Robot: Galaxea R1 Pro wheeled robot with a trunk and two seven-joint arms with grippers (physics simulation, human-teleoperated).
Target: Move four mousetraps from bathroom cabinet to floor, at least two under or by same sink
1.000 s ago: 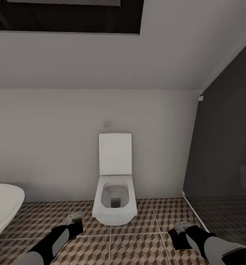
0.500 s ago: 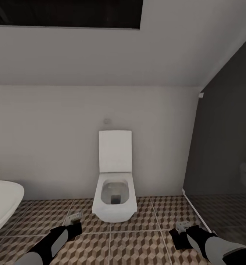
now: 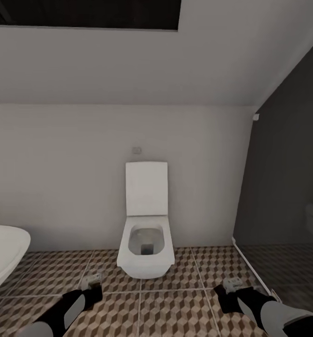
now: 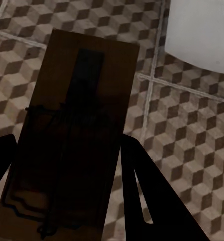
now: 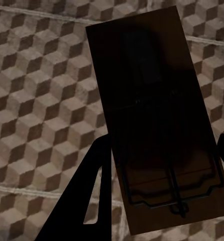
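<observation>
Midway, judging by the load: the left fingers (image 4: 67,165) clench one mousetrap (image 4: 72,135) and the right fingers (image 5: 162,165) another trap (image 5: 157,120), both held above the floor (image 3: 175,313) before a toilet (image 3: 146,248), neither set down yet.

Brown-beige cube-pattern floor (image 3: 175,313); white toilet (image 3: 146,252); dark brown mousetraps (image 4: 72,145).

- Ahead of me a white toilet (image 3: 146,243) stands against a pale wall (image 3: 58,178).
- A dark grey wall (image 3: 287,178) is on my right.
- A white tub rim (image 3: 4,252) curves in on my left.
</observation>
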